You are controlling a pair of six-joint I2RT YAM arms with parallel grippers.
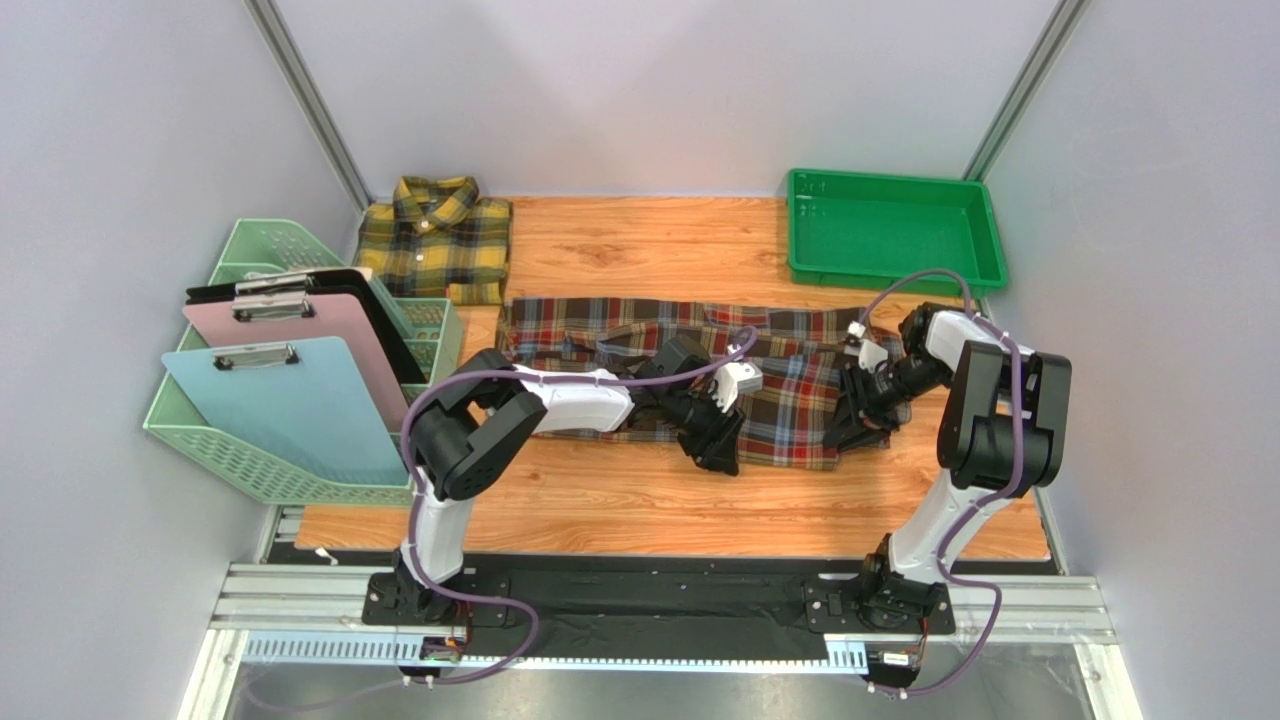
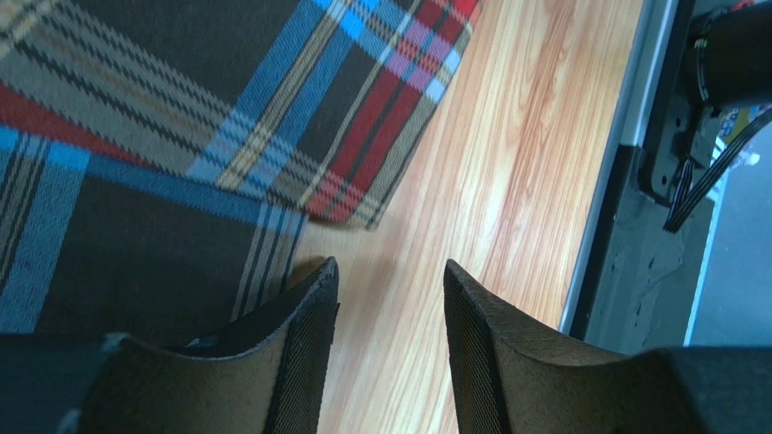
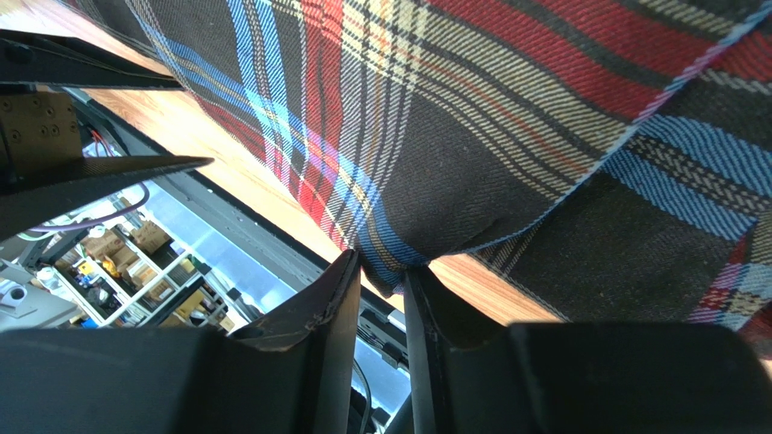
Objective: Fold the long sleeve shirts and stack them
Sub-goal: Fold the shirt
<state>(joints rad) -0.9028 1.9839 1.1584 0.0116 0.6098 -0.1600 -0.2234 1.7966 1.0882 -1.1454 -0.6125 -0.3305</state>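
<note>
The red, brown and navy plaid long sleeve shirt (image 1: 789,375) lies spread across the middle of the wooden table (image 1: 601,503). A yellow and dark check shirt (image 1: 436,237) sits folded at the back left. My left gripper (image 1: 718,447) hovers at the red shirt's front hem. In the left wrist view this gripper (image 2: 390,271) is open over bare wood, with the shirt (image 2: 136,136) just beside its left finger. My right gripper (image 1: 854,428) is at the shirt's right front corner. In the right wrist view it (image 3: 385,264) is shut on a pinched fold of the shirt's edge (image 3: 498,117).
A green tray (image 1: 894,225) stands at the back right. A mint basket (image 1: 226,435) on the left holds pink, blue and black clipboards (image 1: 293,383). The table's front edge and the black base rail (image 1: 646,593) lie close in front of both grippers.
</note>
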